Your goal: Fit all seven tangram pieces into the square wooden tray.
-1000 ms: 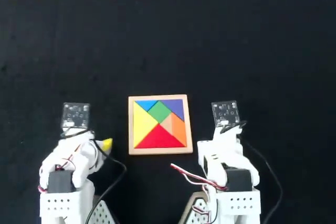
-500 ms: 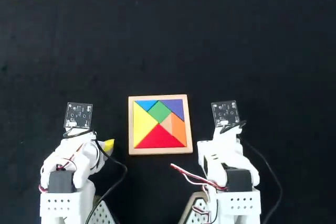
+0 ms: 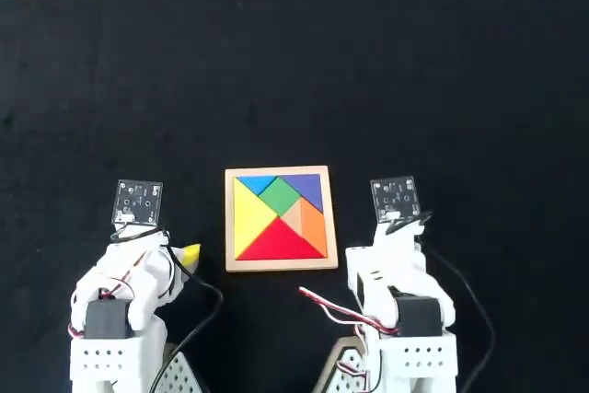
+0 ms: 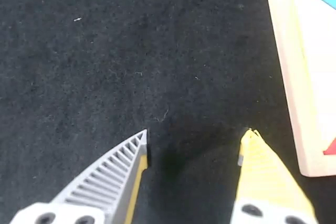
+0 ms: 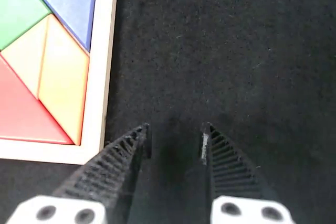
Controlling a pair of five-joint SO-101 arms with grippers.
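Black cloth covers the counter [image 3: 368, 71] from its near edge to the far one. At the near edge the two white arms sit folded over their bases, the left arm [image 3: 120, 292] and the right arm [image 3: 400, 292], one on each side of the wooden tray [image 3: 281, 266].

The left gripper [image 4: 197, 135] hangs over bare cloth just beside the tray's left rim, its grey ribbed finger and its yellow finger [image 4: 262, 177] spread wide, with nothing between them. The right gripper [image 5: 175, 129] hangs over bare cloth just off the tray's right rim near its near corner, its two dark ribbed fingers parted by a narrower gap, also holding nothing.

Between the arms and a little beyond them, the tray lies flat with all seven pieces seated inside its rim, forming a full square. Nearest the arms is the large red triangle [image 3: 281, 244]. The large yellow triangle [image 3: 250, 216] fills the left side, and the orange parallelogram [image 3: 314, 225] runs along the right side with the small tan triangle [image 3: 292, 218] just beside it. The green square [image 3: 279, 196] sits beyond that, then the light blue triangle [image 3: 258, 183] and the violet-blue triangle [image 3: 308, 189] along the far edge.
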